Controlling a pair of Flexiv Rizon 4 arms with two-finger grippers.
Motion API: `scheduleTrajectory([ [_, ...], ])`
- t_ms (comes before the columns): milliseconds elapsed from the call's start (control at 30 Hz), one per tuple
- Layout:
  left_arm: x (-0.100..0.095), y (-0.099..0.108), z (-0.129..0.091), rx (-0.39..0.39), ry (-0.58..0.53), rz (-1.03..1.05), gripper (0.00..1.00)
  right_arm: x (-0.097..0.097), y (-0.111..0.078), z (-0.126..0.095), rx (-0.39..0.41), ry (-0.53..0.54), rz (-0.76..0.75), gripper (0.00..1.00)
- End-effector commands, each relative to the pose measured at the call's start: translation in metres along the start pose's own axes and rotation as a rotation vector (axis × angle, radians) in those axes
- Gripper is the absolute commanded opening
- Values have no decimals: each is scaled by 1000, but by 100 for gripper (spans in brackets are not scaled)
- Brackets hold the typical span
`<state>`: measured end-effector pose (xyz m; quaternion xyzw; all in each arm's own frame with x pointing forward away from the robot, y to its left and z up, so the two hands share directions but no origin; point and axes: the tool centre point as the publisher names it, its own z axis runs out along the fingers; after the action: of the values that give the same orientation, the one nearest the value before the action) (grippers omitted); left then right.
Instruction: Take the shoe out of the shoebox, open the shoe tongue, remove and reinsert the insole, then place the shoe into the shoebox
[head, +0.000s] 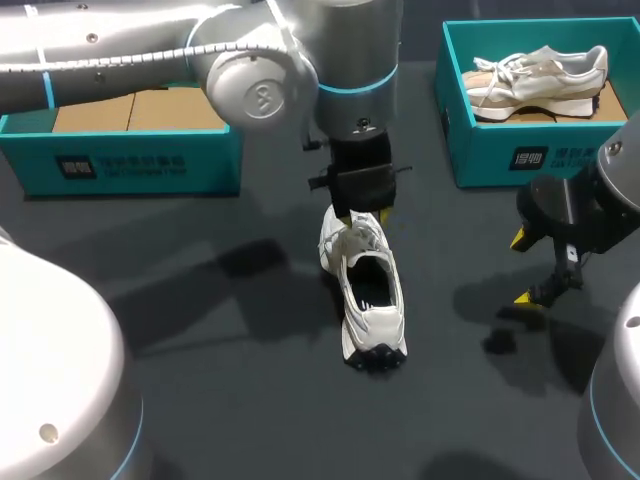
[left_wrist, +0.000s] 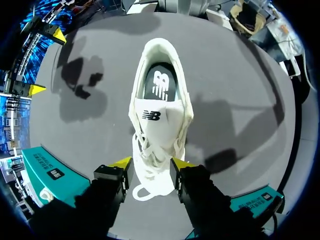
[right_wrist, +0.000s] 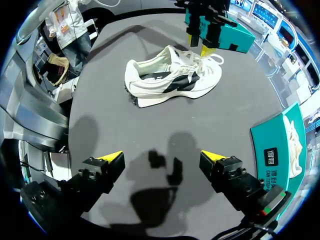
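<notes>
White sneaker under the left gripper
On the dark grey table (head: 200, 330), well apart from the teal cardboard shoebox (head: 480, 160), stands the white lace-up sneaker (head: 370, 300). The left gripper (left_wrist: 152, 162) straddles its laced front; whether it grips, I cannot tell. The right gripper (right_wrist: 161, 157) hangs wide open and empty, well apart.

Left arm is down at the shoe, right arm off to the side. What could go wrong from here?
Left gripper sits at the laces, short of the tongue: a pull may snag the loose lace loop and drag the white shoe.
Right gripper hangs with jaws open, apart from the shoe, so nothing braces it; it may slide or tip.
The shoebox already holds a beige shoe, so room is tight.
</notes>
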<state>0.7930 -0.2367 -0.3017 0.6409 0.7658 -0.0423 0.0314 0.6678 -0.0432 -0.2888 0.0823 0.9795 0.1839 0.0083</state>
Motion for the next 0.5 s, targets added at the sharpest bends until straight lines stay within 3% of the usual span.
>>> scheduleTrajectory([
  [33,4,-2,-9,11,-2,9,41,1,0,0,1,-2,0,100],
  [267,6,-20,-5,73,6,53,37,1,0,0,1,-2,0,100],
  [433,7,-38,17,109,19,81,34,1,0,0,1,-2,0,100],
  [500,8,-47,28,128,21,89,28,1,0,0,1,-2,0,100],
])
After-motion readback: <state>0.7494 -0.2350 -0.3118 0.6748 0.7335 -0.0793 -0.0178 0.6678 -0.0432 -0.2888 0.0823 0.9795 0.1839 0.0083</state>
